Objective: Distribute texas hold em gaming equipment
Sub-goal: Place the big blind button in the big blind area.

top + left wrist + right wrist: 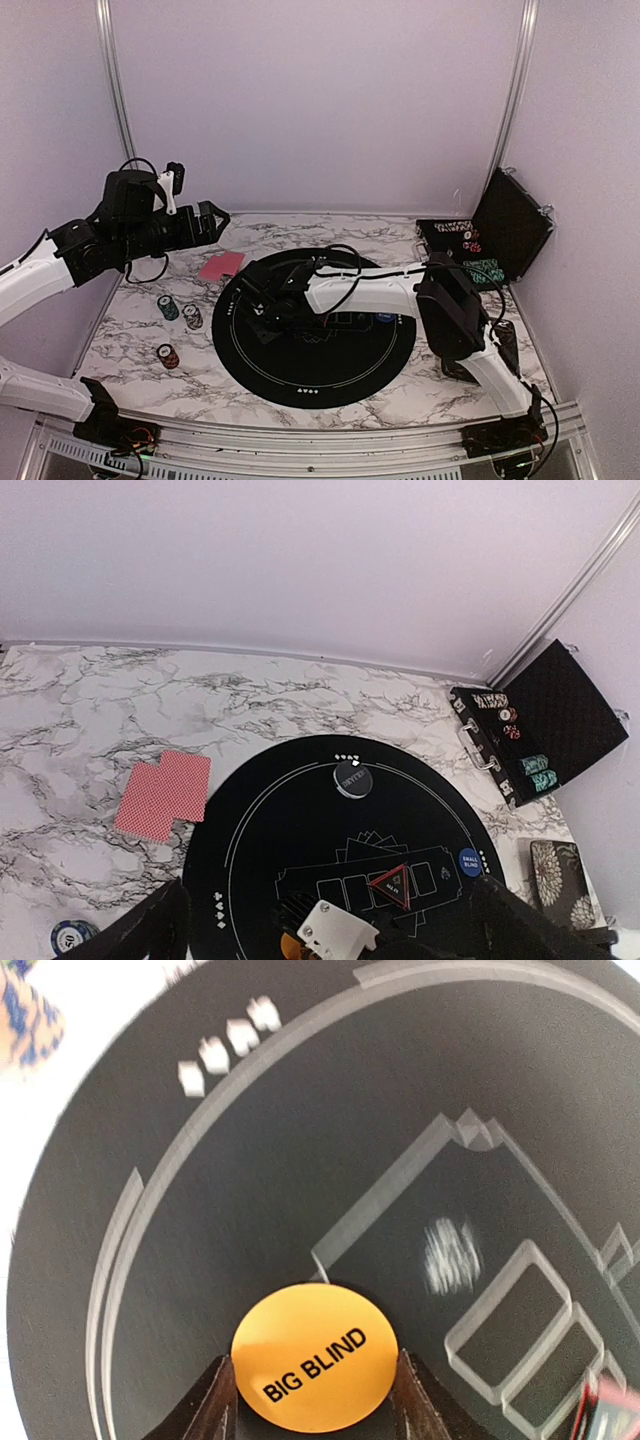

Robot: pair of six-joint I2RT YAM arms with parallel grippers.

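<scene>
My right gripper (262, 305) reaches left across the round black mat (300, 375) and is shut on an orange BIG BLIND button (315, 1357), held between both fingers (213, 1400) low over the mat's left part. My left gripper (212, 222) is raised at the back left, open and empty. Pink-red cards (163, 795) lie on the marble left of the mat. On the mat are a black dealer button (352, 776), a blue small blind button (469, 862) and a red triangle marker (391, 886). Three chip stacks (168, 306) stand left of the mat.
An open black case (500, 235) holding more chips stands at the back right corner. A floral-patterned case (565, 870) lies at the right of the mat. White walls close in the table on the left, back and right.
</scene>
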